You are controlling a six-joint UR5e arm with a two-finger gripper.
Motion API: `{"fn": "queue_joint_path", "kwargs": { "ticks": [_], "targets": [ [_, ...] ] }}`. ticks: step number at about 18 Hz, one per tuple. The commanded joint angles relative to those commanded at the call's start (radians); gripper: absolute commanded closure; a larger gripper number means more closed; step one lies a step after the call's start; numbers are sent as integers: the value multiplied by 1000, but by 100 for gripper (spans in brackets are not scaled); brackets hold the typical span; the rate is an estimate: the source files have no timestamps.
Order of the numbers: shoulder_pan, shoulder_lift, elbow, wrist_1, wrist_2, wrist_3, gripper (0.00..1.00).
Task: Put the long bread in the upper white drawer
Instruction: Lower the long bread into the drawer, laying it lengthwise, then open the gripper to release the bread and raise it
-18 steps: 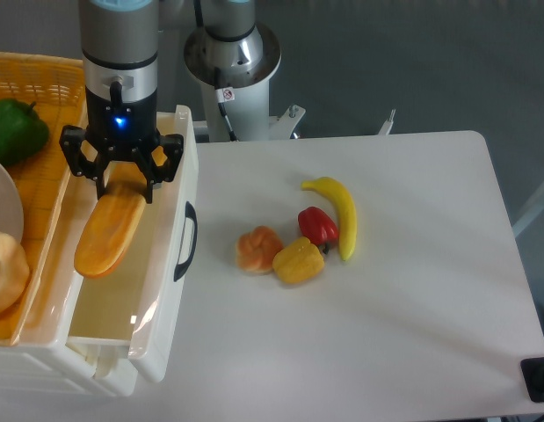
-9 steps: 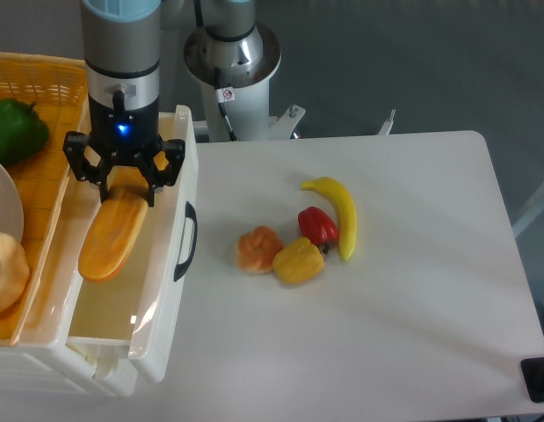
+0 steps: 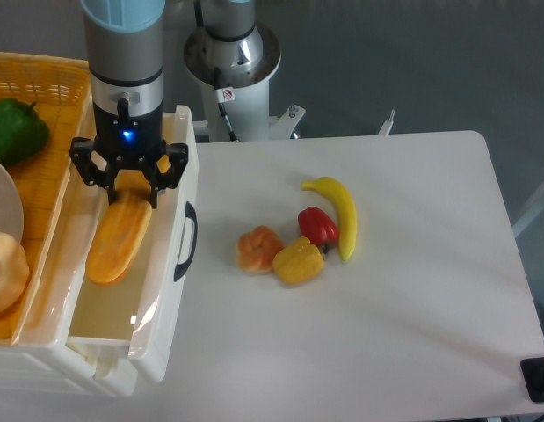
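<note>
The long bread (image 3: 116, 242) is an orange-brown loaf hanging slanted inside the upper white drawer (image 3: 170, 299), which stands pulled out at the left with its dark handle (image 3: 185, 242) facing the table. My gripper (image 3: 131, 192) is directly above the drawer's back half. It is shut on the loaf's upper end, with one finger on each side. The loaf's lower end points toward the drawer's front left. I cannot tell whether it touches the drawer floor.
A woven orange basket (image 3: 52, 79) at the far left holds a green pepper (image 3: 15, 129), a white plate and a pale round bun (image 3: 3, 272). On the table lie a small orange bun (image 3: 257, 250), a yellow pepper (image 3: 298, 261), a red pepper (image 3: 317, 226) and a banana (image 3: 340, 214). The robot base (image 3: 232, 61) is behind.
The gripper, with the loaf in it, has shifted slightly right and down, toward the middle of the drawer. The items on the table have not moved.
</note>
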Motion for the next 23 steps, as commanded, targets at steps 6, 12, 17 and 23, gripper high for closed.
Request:
{"fn": "queue_joint_path", "kwargs": {
  "ticks": [6,12,17,23],
  "targets": [
    [3,0,5,-2,2,3,54],
    [-2,-9,18,3,58,2,30],
    [-2,-3,20,3,69,2,23],
    [0,5,34,3,72,2,10]
  ]
}}
